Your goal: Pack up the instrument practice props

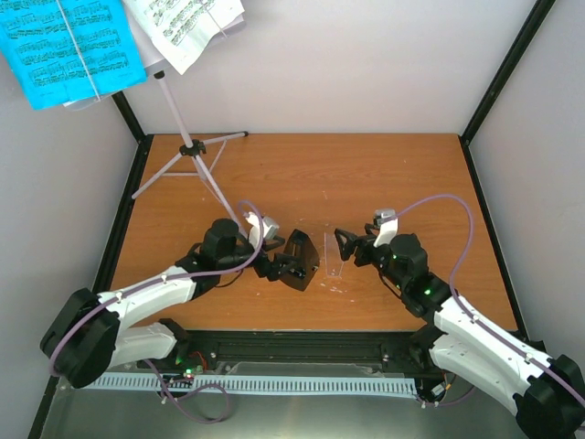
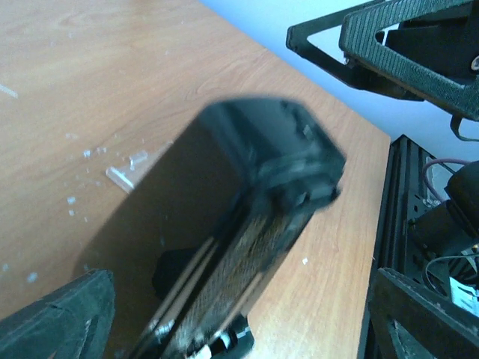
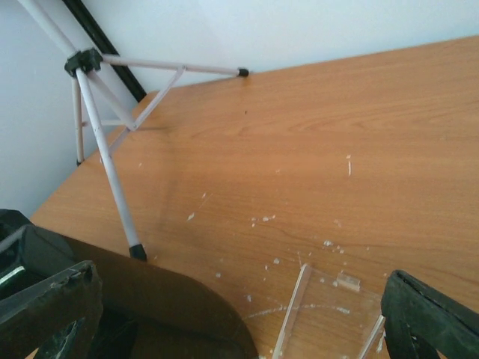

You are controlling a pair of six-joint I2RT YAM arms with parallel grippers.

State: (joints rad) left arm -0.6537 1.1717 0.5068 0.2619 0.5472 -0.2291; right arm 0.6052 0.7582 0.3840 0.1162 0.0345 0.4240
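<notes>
Your left hand (image 1: 277, 267) straddles the metronome (image 1: 300, 261), which sits mid-desk, closer to the near edge. The fingers are spread wide and not clenched, and wood shows between the body and one finger. The wrist view is blurred, so the body possibly leans on the other finger; it looks tipped. Your right hand (image 1: 343, 245) faces it from the right, released, with jaws wide over the clear cover (image 3: 329, 314). The cover lies flat on the desk (image 1: 366, 174) just right of the metronome, off the body. You likely have the hands facing each other so one steadies the body while the other lifts the cover back on. White chips litter the wood around the cover, so grip it gently.

The stand (image 1: 192, 146) is upright at the far-left corner, legs out. The sheets (image 1: 69, 46) are on its tray, so that part is not packed yet.
</notes>
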